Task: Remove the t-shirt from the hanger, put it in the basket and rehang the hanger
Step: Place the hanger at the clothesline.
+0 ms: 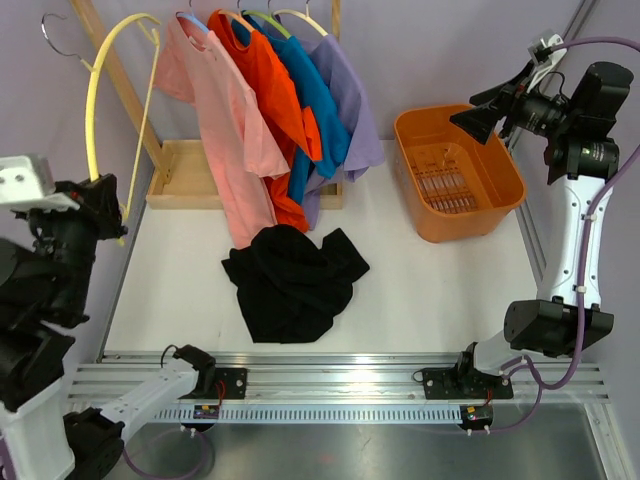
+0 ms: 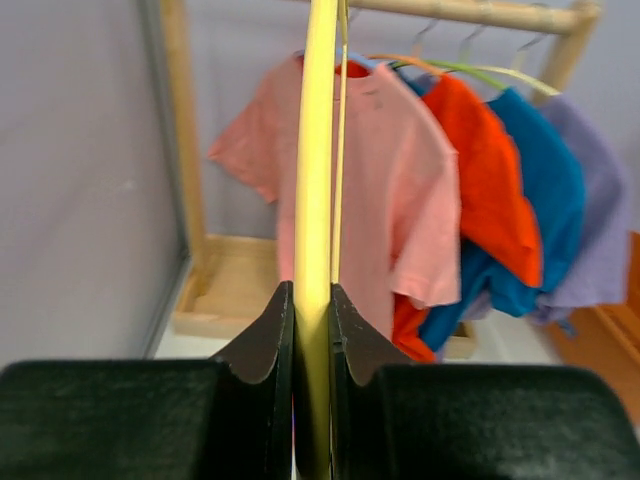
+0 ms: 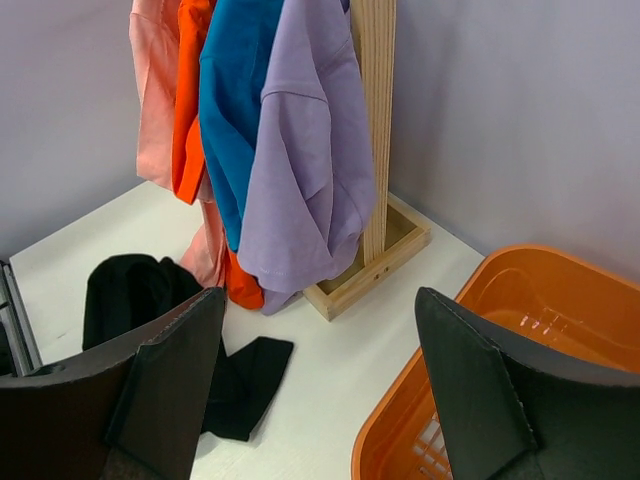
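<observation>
The black t-shirt [image 1: 295,282] lies crumpled on the white table in front of the rack, off any hanger; its edge also shows in the right wrist view [image 3: 125,292]. My left gripper [image 1: 103,192] is at the far left, shut on a bare yellow hanger [image 1: 91,120] that arcs upward with nothing on it. In the left wrist view the jaws [image 2: 312,292] pinch the yellow hanger bar [image 2: 317,150] tightly. My right gripper [image 1: 478,108] hangs high at the right, over the orange basket, with its fingers wide apart and nothing between them [image 3: 320,292].
A wooden rack [image 1: 185,185] at the back holds pink [image 1: 225,120], orange [image 1: 280,90], blue [image 1: 320,100] and purple [image 1: 355,110] shirts on hangers. An orange basket [image 1: 470,222] stands at the right, seen below the right fingers [image 3: 560,300].
</observation>
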Controlling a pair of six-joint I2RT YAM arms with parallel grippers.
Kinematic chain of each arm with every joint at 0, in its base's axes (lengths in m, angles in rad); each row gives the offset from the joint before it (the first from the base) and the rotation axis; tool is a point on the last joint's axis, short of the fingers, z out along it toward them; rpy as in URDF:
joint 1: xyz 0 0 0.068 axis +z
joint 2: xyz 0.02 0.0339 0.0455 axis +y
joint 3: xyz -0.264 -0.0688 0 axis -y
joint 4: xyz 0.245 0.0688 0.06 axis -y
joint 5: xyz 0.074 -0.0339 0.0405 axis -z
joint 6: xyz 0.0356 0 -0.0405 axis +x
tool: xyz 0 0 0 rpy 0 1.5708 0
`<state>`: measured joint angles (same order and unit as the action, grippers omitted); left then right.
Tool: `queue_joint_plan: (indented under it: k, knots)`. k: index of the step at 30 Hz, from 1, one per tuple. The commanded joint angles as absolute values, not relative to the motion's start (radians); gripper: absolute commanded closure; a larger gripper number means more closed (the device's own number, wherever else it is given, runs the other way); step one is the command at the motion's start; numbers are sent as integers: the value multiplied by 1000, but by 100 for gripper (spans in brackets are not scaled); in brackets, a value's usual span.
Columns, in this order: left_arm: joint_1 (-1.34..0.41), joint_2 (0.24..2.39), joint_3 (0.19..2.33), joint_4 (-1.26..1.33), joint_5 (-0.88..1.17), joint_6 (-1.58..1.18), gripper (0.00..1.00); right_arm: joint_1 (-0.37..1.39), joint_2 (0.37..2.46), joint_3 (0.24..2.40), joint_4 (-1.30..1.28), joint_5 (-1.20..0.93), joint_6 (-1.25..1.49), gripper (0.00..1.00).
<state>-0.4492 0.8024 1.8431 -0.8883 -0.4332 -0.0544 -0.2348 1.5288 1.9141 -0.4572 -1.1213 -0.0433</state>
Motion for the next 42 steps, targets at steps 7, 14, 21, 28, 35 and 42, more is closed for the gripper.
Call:
queue_joint_plan:
  k: [7,14,21,28,35,42]
  knots:
    - [-448,1040,1764,-540,-868,149,100,-233,1486,1875,-437,-1147,-40,16]
    - [-434,1307,1850,-287,-1016,354,100,-233,1493,1875,-453,-1141,-43,16]
    - [-397,1523,2031,-311,-996,286,100,-233,1502,1899,-482,-1137,-46,16]
    - [-312,1653,2180,-416,-930,143,100,-233,1497,1891,-489,-1137,-25,16]
    - [-253,1766,2342,-497,-856,100,100,-233,1476,1871,-476,-1134,-6,15]
    - [-203,1845,2402,-526,-807,41,100,-233,1466,1868,-480,-1131,-6,15]
